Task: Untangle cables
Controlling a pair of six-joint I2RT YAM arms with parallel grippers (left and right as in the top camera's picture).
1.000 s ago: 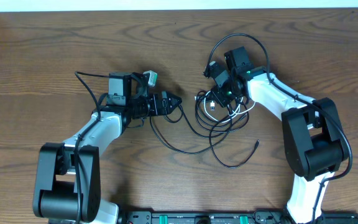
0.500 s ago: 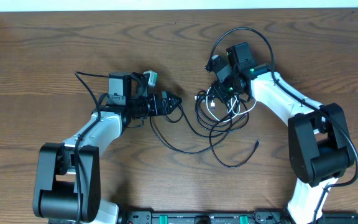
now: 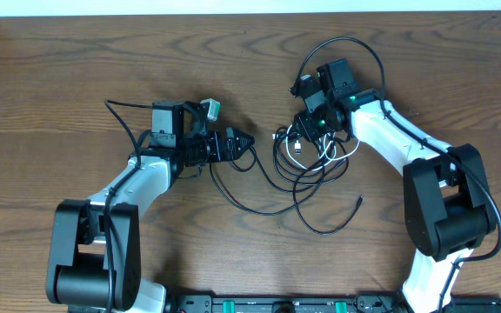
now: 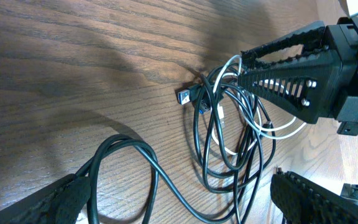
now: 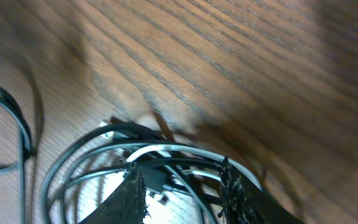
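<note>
Item: cables (image 3: 307, 165), black cords with some white, tangled in overlapping loops on the table (image 3: 76, 61), right of centre. One black strand trails left in a long curve, and another ends in a small plug nearer the front edge. At the tangle's upper edge: right hand (image 3: 306, 127), fingers partly apart, strands crossing the gap, none clamped. Just left of the tangle: left hand (image 3: 240, 143), fingers wide apart, holding nothing.

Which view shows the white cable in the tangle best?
The left wrist view: the white cable is sharp there, looping through the black cables. Overhead shows only small white arcs near the right hand. The right wrist view is blurred and catches just a short curve of it.
</note>
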